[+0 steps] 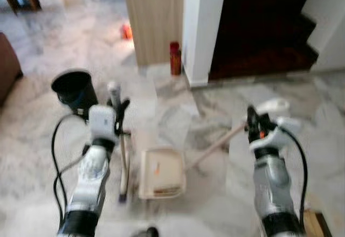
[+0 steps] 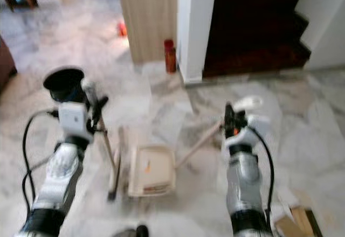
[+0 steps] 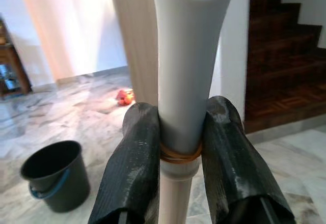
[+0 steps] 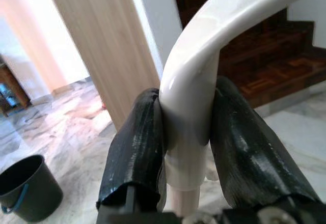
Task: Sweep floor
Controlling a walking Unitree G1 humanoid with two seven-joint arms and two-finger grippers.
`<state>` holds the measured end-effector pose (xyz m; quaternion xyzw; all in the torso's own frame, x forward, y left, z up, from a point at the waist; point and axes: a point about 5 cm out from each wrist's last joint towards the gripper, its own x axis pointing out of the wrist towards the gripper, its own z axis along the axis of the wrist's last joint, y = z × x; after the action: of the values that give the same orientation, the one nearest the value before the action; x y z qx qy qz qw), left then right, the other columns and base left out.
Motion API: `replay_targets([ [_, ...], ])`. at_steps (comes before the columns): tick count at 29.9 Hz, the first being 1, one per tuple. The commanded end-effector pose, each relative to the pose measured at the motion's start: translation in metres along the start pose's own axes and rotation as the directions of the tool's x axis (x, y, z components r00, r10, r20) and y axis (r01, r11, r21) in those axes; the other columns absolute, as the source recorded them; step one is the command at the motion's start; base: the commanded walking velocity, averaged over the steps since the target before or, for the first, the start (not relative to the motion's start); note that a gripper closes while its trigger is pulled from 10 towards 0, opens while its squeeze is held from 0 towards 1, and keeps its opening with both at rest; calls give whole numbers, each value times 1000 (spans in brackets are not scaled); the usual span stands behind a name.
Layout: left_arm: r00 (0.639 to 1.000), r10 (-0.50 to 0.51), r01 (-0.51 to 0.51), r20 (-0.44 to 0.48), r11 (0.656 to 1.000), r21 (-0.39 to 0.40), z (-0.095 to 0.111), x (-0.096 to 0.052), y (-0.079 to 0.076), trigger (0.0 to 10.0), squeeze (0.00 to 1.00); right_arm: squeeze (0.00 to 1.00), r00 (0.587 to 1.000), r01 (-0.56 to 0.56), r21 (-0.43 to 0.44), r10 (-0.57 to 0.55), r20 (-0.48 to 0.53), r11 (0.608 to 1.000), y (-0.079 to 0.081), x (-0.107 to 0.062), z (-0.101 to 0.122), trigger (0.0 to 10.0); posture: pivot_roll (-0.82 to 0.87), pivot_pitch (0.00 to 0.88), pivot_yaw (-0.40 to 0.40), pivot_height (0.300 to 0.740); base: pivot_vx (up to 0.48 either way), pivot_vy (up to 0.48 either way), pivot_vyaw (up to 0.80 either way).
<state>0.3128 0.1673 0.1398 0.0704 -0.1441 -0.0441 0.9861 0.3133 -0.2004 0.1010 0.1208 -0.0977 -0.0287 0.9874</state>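
Observation:
My left gripper [image 1: 117, 107] is shut on the white grip of a broom handle [image 3: 186, 71]; the stick runs down to the broom head [image 1: 124, 186] on the marble floor. A cream dustpan [image 1: 160, 173] lies flat on the floor between my arms, with a small orange scrap inside. Its long handle [image 1: 215, 146] slants up to the right, where my right gripper [image 1: 252, 119] is shut on its curved white grip [image 4: 204, 76]. Both wrist views show black fingers [image 3: 135, 158] [image 4: 135, 147] pressed against each grip.
A black bucket [image 1: 74, 89] stands on the floor beside my left arm. A red bottle [image 1: 174, 58] stands at the foot of a wood panel and a white pillar [image 1: 204, 27]. Dark wooden stairs [image 1: 264, 27] rise at the back right. An orange object [image 1: 126, 31] lies farther back.

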Motion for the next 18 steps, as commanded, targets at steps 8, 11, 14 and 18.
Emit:
replay_targets([
  [8, 998, -1, 1, 57, 1000, -7, 10, 4, 0, 10000, 0, 0, 999, -11, -11, 11, 31, 1000, 1, 4, 8, 10000, 26, 78, -9, 740, 0, 0, 0],
  [11, 998, -2, 3, 57, 1000, -8, 10, 4, -1, 10000, 0, 0, 999, -6, -15, 7, 34, 1000, -1, 4, 9, 10000, 21, 80, -7, 740, 0, 0, 0],
  [14, 998, -4, 4, 58, 1000, -10, 10, 5, -2, 10000, 0, 0, 999, 2, -26, -1, 35, 1000, -5, 3, 9, 10000, 16, 81, -6, 740, 0, 0, 0],
  [18, 998, -7, 8, 56, 1000, -13, 10, 6, -2, 10000, 0, 0, 999, 20, -47, -18, 38, 999, -13, 0, 10, 10000, 6, 90, -1, 740, 0, 0, 0],
])
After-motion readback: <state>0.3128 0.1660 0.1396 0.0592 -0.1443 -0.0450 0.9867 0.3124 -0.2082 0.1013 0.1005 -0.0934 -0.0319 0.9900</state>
